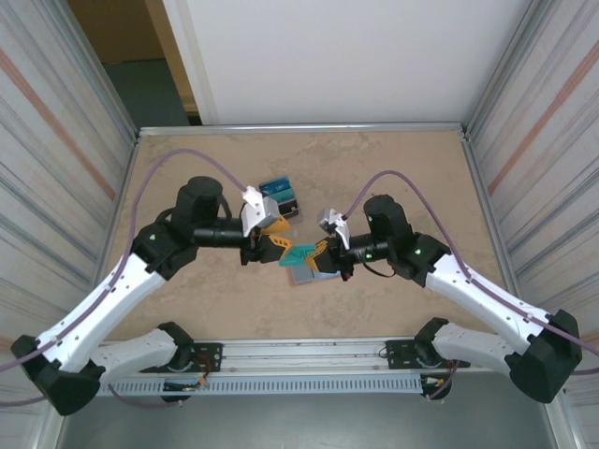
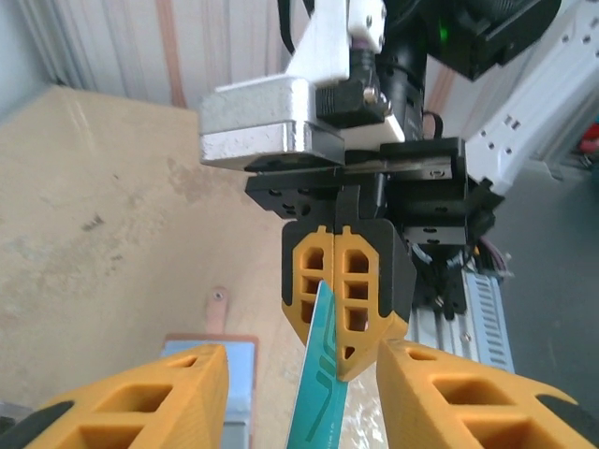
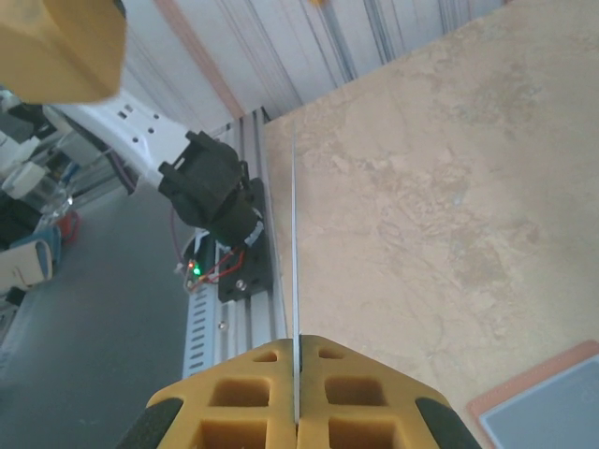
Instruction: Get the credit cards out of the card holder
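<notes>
holds a teal credit card (image 2: 318, 388) pinched edge-on in the closed right gripper (image 3: 296, 398), clear of the open card holder (image 2: 225, 369) on the surface (image 1: 393, 168), inside the spread-apart left gripper (image 2: 304, 398), likely for a handover.

Table (image 1: 393, 168): tan, stone-patterned top, flat, with a metal rim. The card holder (image 1: 301, 274) lies open and flat near the middle, light blue lining up and salmon edge showing. A dark stand (image 1: 281, 198) holding blue-teal cards stands farther back, apart from it. A metal rail (image 1: 309, 354) runs along the near edge.
</notes>
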`<state>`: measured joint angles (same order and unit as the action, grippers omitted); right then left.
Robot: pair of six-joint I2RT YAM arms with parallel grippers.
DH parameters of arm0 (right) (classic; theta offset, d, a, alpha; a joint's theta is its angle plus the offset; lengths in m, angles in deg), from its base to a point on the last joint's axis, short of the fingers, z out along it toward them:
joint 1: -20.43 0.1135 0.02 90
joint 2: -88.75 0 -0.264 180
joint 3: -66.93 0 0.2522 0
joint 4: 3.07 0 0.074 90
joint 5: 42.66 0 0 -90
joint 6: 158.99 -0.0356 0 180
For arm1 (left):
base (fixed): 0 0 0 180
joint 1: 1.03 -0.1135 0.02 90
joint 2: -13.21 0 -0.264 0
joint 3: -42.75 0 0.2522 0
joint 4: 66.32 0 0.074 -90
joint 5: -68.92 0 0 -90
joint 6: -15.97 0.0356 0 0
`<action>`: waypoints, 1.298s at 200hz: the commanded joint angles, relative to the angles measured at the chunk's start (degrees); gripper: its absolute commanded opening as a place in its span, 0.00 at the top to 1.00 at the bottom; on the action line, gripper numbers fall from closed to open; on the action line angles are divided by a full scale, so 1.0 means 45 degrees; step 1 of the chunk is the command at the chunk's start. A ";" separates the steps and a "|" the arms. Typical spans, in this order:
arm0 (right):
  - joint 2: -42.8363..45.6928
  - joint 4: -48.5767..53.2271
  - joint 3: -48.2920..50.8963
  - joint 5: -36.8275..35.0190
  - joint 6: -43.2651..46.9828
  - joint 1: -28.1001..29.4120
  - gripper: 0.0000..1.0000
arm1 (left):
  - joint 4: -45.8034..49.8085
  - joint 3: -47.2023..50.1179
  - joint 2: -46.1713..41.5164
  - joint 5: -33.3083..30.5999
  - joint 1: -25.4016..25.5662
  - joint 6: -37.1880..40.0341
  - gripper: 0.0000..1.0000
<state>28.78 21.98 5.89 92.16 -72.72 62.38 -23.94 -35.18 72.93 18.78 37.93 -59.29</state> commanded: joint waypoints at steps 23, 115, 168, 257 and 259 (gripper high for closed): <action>-0.0187 0.0412 -0.0621 0.0172 0.0450 0.0160 1.00 | 0.2527 -0.1263 0.1190 0.1009 -0.0044 0.1829 0.56; -0.0230 0.0436 -0.0663 0.0042 0.0504 0.0179 1.00 | 0.3110 -0.1421 0.2311 0.1681 -0.0044 0.2571 1.00; 0.0306 0.0530 -0.0379 -0.2505 0.0336 0.0140 0.44 | 0.2195 -0.0980 0.2177 0.0152 -0.0342 0.3246 1.00; 0.1897 0.0570 0.0198 -0.5838 -0.0859 -0.0662 0.01 | -0.1681 -0.0620 0.4517 -0.1665 -0.3386 0.4183 1.00; 0.1899 0.0590 0.0182 -0.5921 -0.0868 -0.0664 0.01 | -0.1748 -0.0648 0.4623 -0.1683 -0.3458 0.4189 1.00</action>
<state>36.26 24.06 6.48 70.98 -74.55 59.67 -25.73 -37.95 89.85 13.49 24.97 -43.73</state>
